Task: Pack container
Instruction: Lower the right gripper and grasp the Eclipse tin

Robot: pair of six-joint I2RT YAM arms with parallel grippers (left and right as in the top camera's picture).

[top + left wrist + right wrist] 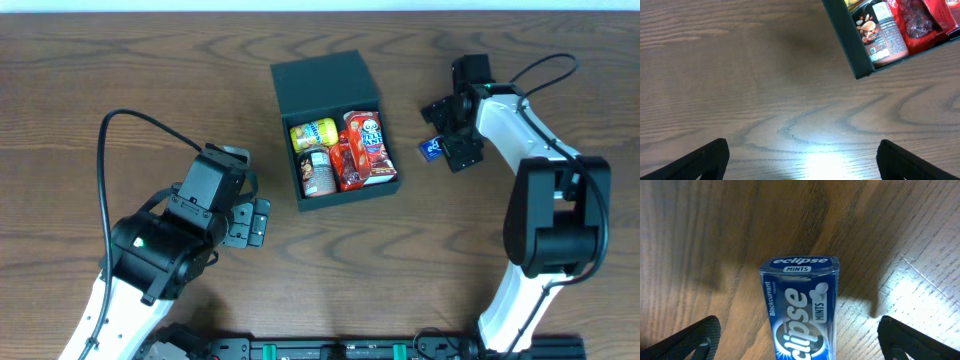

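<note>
Near left, the left gripper [248, 222] hangs with jaws wide over the tabletop [765, 75]. Its wrist view catches only one corner of the open container [325, 90], which sits mid-tabletop holding a nut can [880, 35] and red packets [365, 150]. On the right, the right gripper [445, 132] has jaws wide either side of an Eclipse mints box [800, 310], a blue speck overhead, its label readable only from the wrist, where its lower end is cut off.

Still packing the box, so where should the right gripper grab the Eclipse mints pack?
Grip the Eclipse mints pack across its two long side edges, coming straight down. It lies flat on the table, label up, and the open right gripper straddles it.
</note>
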